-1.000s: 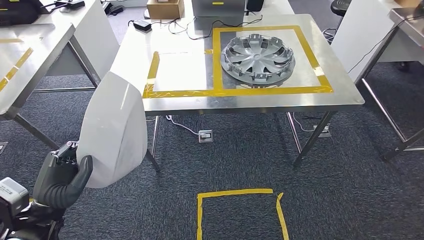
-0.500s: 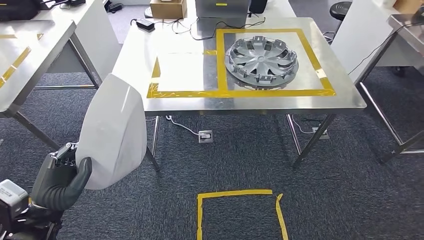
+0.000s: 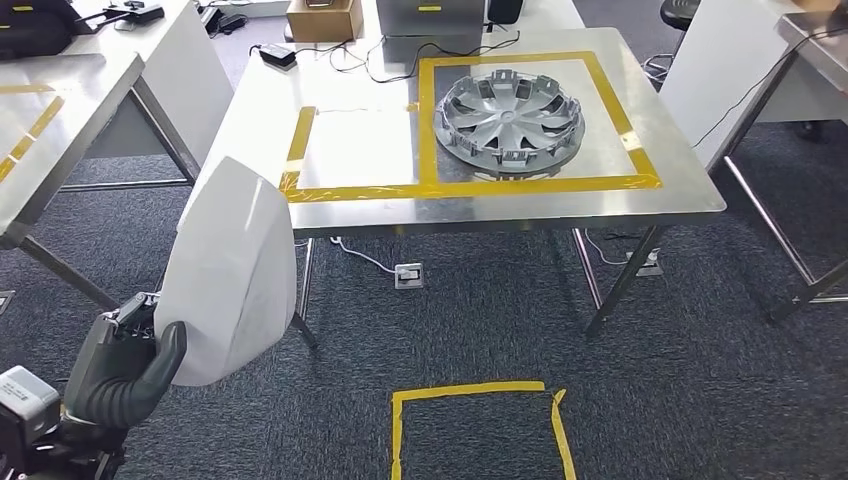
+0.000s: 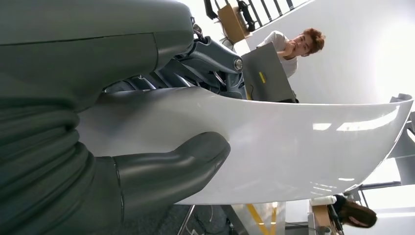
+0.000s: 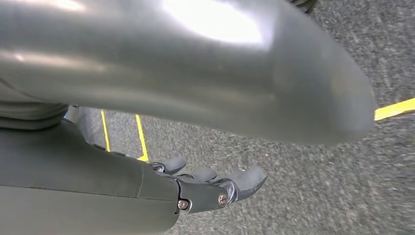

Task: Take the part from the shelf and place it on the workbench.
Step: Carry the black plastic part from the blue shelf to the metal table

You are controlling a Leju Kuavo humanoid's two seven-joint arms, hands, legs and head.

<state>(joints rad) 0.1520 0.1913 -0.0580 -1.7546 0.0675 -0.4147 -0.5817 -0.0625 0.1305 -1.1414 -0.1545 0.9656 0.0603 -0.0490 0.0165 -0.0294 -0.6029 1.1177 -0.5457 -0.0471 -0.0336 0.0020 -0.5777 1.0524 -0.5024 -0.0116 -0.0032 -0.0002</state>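
Note:
My left hand grips a large white curved panel by its lower edge and holds it upright at the lower left of the head view. In the left wrist view the thumb presses on the glossy white panel. The steel workbench stands ahead, with yellow tape outlining two rectangles. A grey hubcap lies in the right rectangle; the left rectangle is bare. My right hand hangs over grey carpet, fingers extended and holding nothing.
A second steel table stands at the left and another at the far right. Boxes and cables sit at the workbench's far edge. A yellow tape square marks the carpet. Two people appear in the left wrist view.
The whole view has shifted slightly, so the camera has moved. The white panel stays in my left hand, now sitting a little lower in the picture.

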